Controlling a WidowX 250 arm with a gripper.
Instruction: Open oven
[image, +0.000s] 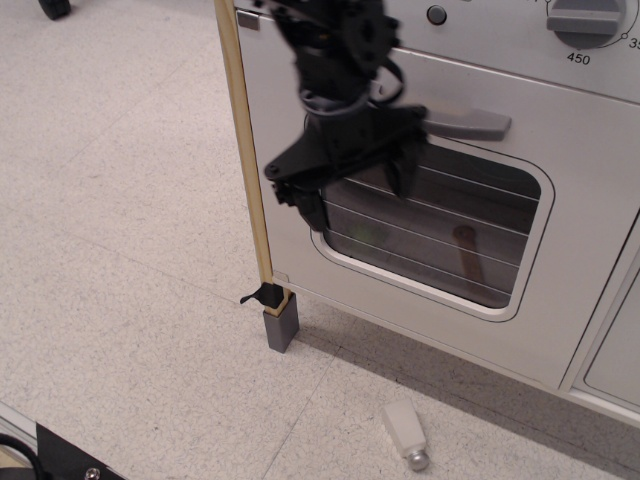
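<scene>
We see our black gripper (358, 188) with its fingers wide apart, holding nothing, just left of the grey handle (462, 122) on the shut oven (520, 330) door.

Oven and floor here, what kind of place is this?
Probably a lab or test room with a toy kitchen: a white oven with numbered dial stands on speckled tile floor, a black robot gripper before its door.

The black arm (335, 50) reaches down from the top edge, its wrist twisted and tilted to one side. The gripper (360, 185) hangs with its two fingers spread apart, holding nothing between them
</scene>
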